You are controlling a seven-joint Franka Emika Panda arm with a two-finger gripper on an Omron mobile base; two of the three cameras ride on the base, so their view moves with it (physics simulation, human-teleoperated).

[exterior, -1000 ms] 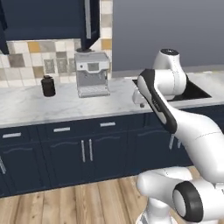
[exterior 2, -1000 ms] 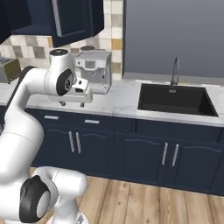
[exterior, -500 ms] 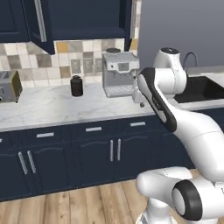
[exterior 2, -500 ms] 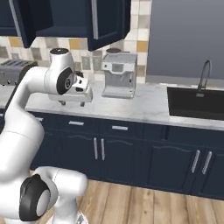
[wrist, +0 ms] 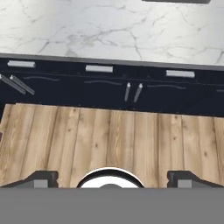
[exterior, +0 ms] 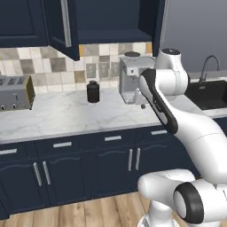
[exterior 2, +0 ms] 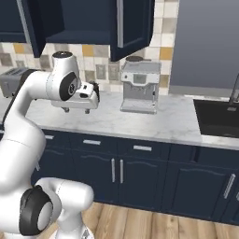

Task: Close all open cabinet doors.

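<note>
— Fingers first: what are they doing?

— Fingertips (wrist: pixel 43 178) sit at the two far sides of the hand view, so the gripper (wrist: pixel 111 181) is spread wide and holds nothing. It looks down at the wood floor (wrist: pixel 109 140) and the drawer fronts (wrist: pixel 99 68) under the counter (wrist: pixel 109 30).

— What has changed in the last second?

— The whole scene has slid to the right in both base views. The coffee machine (exterior: pixel 131 80) and the sink (exterior: pixel 208 94) have moved right, and a toaster (exterior: pixel 15 92) has come into sight at the left. That is the base driving left along the counter, not the things moving. The arm keeps its folded pose, the hand near the counter edge in the right base view (exterior 2: pixel 88 95).

— And for the task?

— My reading is that the robot is still lining itself up. Two cabinet doors hang open overhead, one (exterior: pixel 60 22) left of the open shelf and one (exterior: pixel 158 20) right of it, and neither is touched yet.

— Which way do they point?

— Each stands upright, long axis vertical, with its bar handle (exterior: pixel 66 22) running the same way. Both swing out from the wall toward the robot. In the right base view the right door (exterior 2: pixel 130 25) shows its handle side, and the left door (exterior 2: pixel 31 23) sticks out edge-on.

— Next?

— Probably raise the hand and push a door flat.
</note>
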